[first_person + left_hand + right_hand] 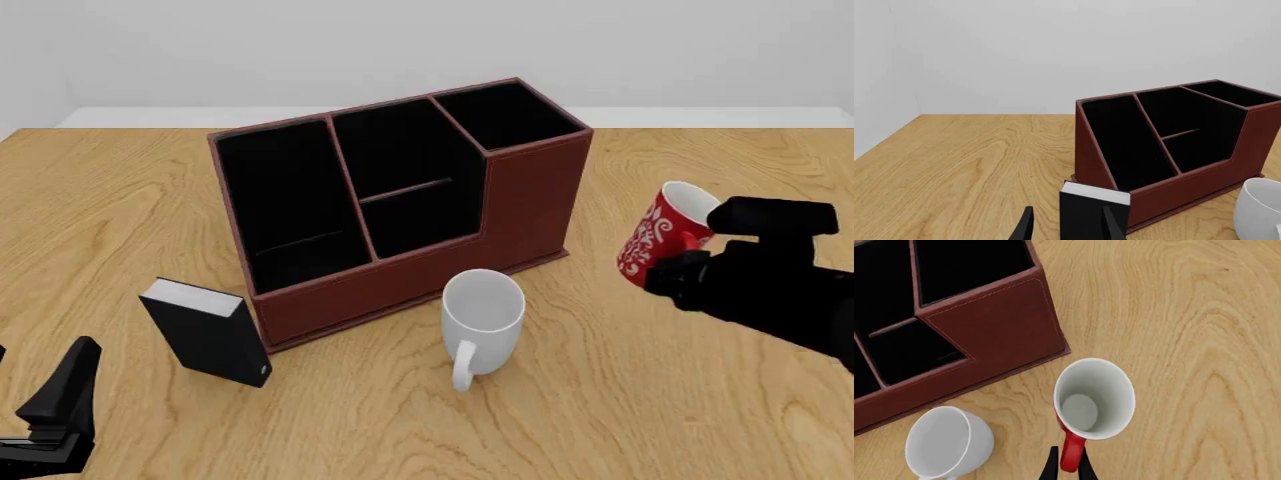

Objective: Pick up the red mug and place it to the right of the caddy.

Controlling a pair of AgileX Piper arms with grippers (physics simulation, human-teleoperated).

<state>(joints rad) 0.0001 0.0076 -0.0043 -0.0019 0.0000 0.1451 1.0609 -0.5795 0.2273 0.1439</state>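
The red mug (657, 238), with white swirls and a white inside, hangs tilted above the table just right of the caddy (400, 200). My right gripper (683, 272) is shut on its red handle. In the right wrist view the handle (1071, 455) sits between the fingertips of the right gripper (1067, 467), with the mug's mouth (1094, 397) facing the camera beside the caddy's corner (994, 320). My left gripper (54, 410) is open and empty at the near left edge. Its open fingers (1026, 227) show in the left wrist view, short of the caddy (1174, 150).
A plain white mug (481, 315) stands in front of the caddy; it also shows in the right wrist view (947, 442) and the left wrist view (1261, 210). A small black box with a white top (207, 330) stands at the caddy's front left, ahead of the left gripper (1094, 212).
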